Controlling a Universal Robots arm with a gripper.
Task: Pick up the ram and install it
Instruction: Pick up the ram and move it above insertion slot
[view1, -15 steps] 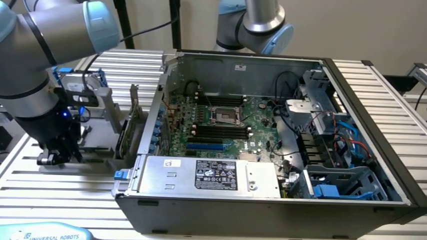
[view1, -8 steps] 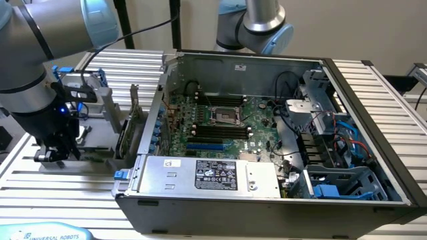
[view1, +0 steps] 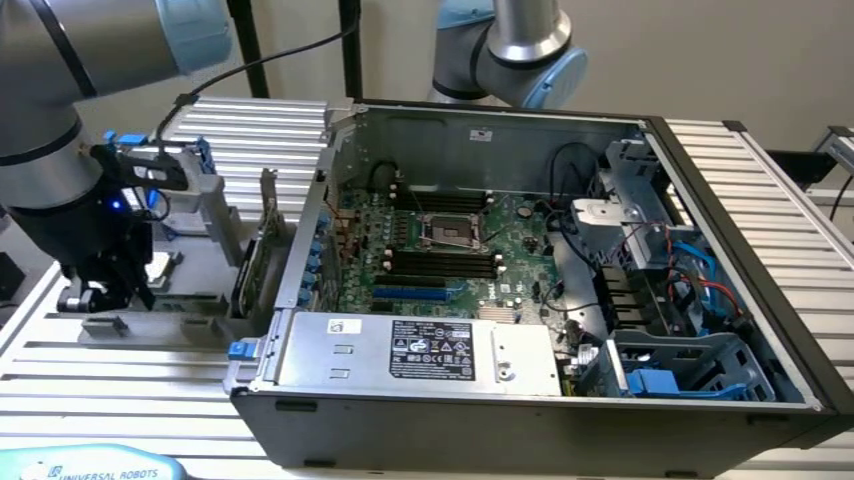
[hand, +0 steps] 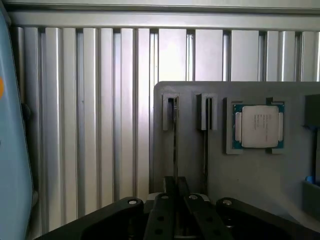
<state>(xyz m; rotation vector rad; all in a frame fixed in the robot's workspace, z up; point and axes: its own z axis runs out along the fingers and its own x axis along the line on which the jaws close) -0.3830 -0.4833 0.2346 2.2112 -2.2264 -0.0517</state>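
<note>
Fig. End effector (hand: 176, 195) at the grey holder (hand: 250, 175). I had the end effector clenched on the ram (hand: 176, 140), which hung on edge above the holder slot farthest from the processor chip (hand: 260, 125). A second stick (hand: 206, 145) stood in the holder's neighbouring slot, between the ram and the chip. The holder lay on the ribbed tabletop (hand: 100, 125), with the open computer case (view1: 534, 435) beside it. I judged the ram light, thin and stiff, yet fragile, since its chips and contact edge would tolerate little force. The safest hold, I judged, was across the thin faces at the upper edge, so that the stick hung straight without twisting.
</note>
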